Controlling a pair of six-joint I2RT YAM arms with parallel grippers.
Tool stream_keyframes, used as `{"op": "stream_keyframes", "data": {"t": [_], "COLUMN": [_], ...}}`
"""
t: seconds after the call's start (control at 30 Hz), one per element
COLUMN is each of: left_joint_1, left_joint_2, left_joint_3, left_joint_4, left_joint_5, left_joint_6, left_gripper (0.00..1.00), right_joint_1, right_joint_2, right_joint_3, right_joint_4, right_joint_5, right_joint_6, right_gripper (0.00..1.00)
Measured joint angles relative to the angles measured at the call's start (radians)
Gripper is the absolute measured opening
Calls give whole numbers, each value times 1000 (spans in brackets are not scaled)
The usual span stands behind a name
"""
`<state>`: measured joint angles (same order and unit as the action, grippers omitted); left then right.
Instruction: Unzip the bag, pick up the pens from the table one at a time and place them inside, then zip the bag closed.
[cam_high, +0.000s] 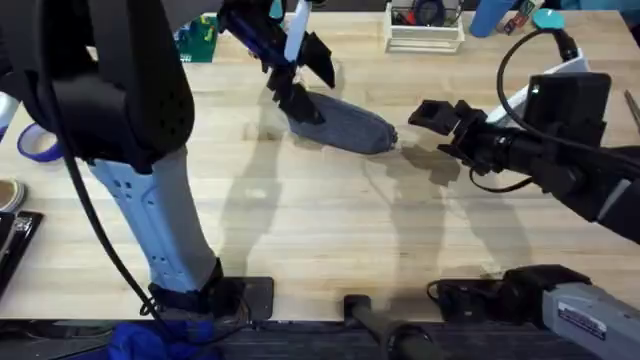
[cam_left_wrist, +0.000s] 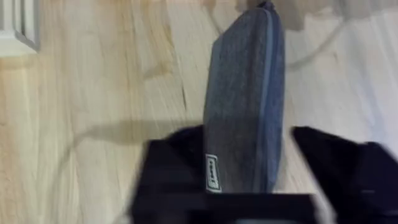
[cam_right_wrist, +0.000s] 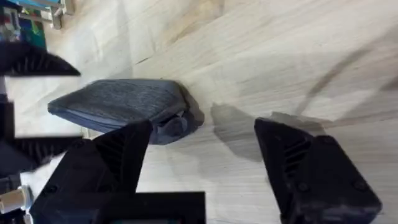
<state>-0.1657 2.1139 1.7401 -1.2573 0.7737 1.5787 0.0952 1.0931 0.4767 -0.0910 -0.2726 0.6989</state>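
Overhead: bag (cam_high: 345, 124) between parted left pincer (cam_high: 297, 97) and parted right pincer (cam_high: 432, 125).

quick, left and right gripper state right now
left gripper: open, fingers either side of the bag
right gripper: open, holding nothing

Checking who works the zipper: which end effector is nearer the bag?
Left. The left end effector sits at the bag's far end, fingers open astride it. The right end effector, open, hangs just off its near end.
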Motion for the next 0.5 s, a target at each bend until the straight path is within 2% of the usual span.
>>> {"op": "stream_keyframes", "data": {"t": [0.03, 0.07, 0.23, 0.43, 0.5], "left_joint_1": [1, 3, 6, 6, 6], "left_joint_2": [0, 0, 0, 0, 0], "left_joint_3": [8, 21, 120, 255, 302], "left_joint_4": [-16, -36, -156, -321, -355], "left_joint_5": [-6, -10, -17, -35, -41], "left_joint_6": [-1, -1, 0, -1, -25], "left_gripper": [963, 987, 997, 997, 997], "right_joint_1": [0, 0, 0, 0, 0], "right_joint_2": [0, 0, -1, -28, -42], "right_joint_3": [0, 0, 24, 135, 179], "right_joint_4": [0, 0, -42, -198, -250], "right_joint_5": [0, 3, 17, 66, 91], "right_joint_6": [-3, -6, -48, -131, -163], "right_gripper": [997, 997, 997, 997, 997]}}
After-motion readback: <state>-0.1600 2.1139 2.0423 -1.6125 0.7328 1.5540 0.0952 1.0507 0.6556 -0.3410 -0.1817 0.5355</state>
